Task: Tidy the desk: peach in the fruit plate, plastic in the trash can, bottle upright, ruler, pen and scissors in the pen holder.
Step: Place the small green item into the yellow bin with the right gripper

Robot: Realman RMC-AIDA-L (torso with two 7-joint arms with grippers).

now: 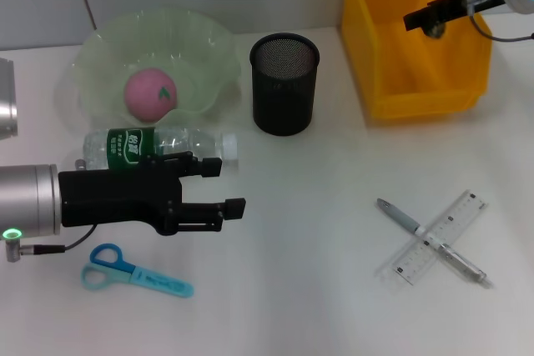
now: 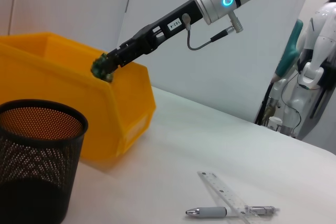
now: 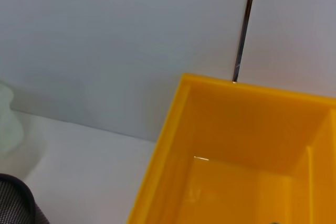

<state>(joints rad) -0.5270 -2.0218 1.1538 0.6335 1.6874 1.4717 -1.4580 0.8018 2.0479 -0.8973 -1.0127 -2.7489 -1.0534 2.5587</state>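
Head view: the right gripper at upper right hangs over the yellow trash can, partly open around a small dark scrap; let go only while it is inside the rim. The left gripper, jaws apart, sits just below the lying bottle. Left wrist view: the pen holder is cut off at lower left. Right wrist view: the trash can's inside shows, no fingers.

Your left arm reaches in low from the left side of the head view, wrist level. The left gripper points right with its two black fingers spread apart, nothing between them. Your right arm comes in high at the far right, angled down and leftward. The right gripper is partly open at the tip.
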